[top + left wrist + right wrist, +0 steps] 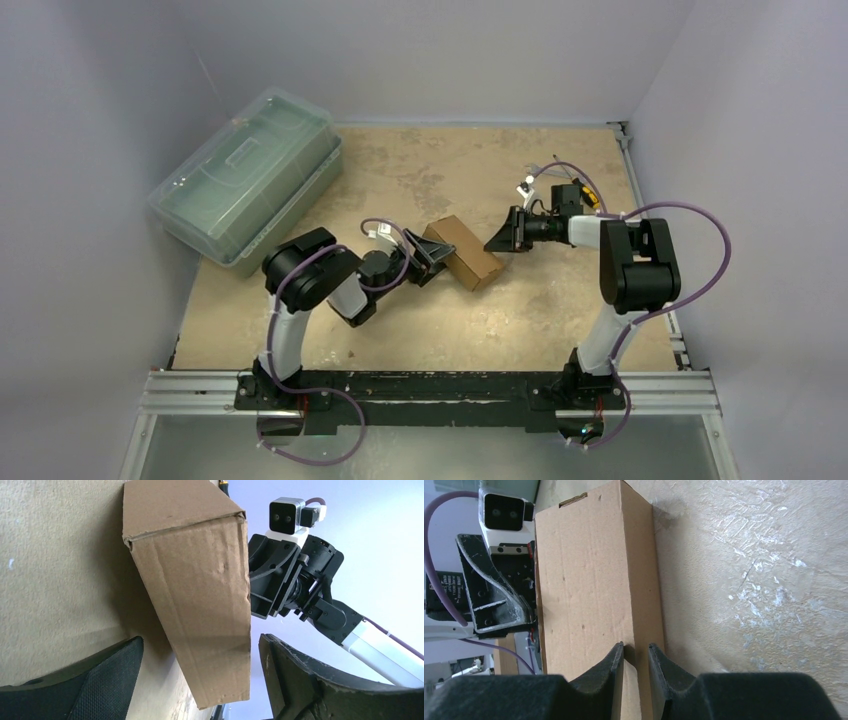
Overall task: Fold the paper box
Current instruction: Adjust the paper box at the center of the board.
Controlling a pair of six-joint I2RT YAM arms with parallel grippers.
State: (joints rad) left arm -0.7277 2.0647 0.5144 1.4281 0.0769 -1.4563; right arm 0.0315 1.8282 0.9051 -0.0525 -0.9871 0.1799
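The paper box [462,252] looks folded. Left jaws are wide apart around it; right jaws almost together, empty. Next: back away gently.

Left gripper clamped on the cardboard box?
No, the left gripper has its fingers spread wide on either side of the cardboard box, a gap showing at each.

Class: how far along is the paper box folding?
Done: the plain brown cardboard box is a formed rectangular carton. In hand: open left gripper straddles one end; right gripper meets the other, grip unclear. Left: possibly end closing; ends not clearly visible.
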